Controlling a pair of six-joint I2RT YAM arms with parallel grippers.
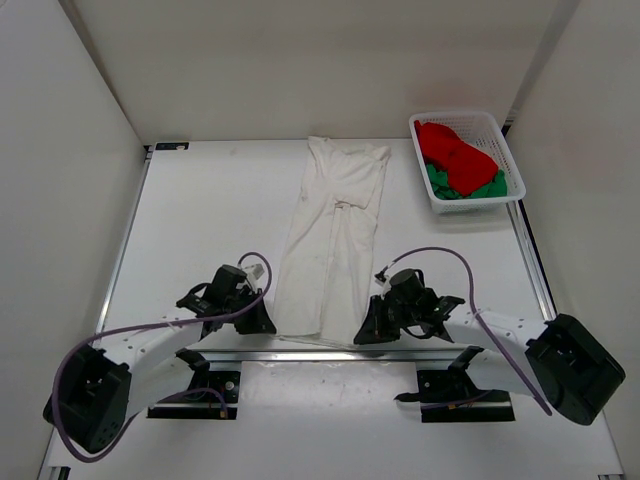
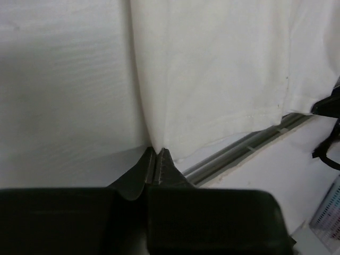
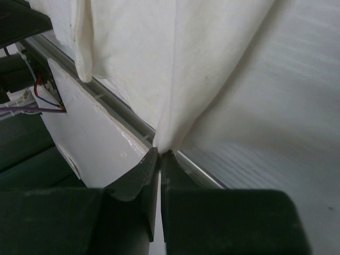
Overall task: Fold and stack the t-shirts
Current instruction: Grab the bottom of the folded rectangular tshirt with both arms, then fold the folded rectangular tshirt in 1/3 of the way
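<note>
The white t-shirt (image 1: 330,240) lies folded into a long narrow strip down the middle of the table, collar end far, hem near. My left gripper (image 1: 268,325) is shut at the hem's near left corner; the left wrist view shows white cloth (image 2: 212,79) reaching to the black fingertips (image 2: 155,153). My right gripper (image 1: 362,335) is shut on the near right corner, cloth (image 3: 175,69) rising from its tips (image 3: 160,153). The red t-shirt (image 1: 455,155) and the green t-shirt (image 1: 450,187) lie bunched in the basket.
A white plastic lattice basket (image 1: 507,150) stands at the far right of the table. A metal rail (image 1: 300,354) runs along the near table edge, just under both grippers. White walls close in the table on three sides.
</note>
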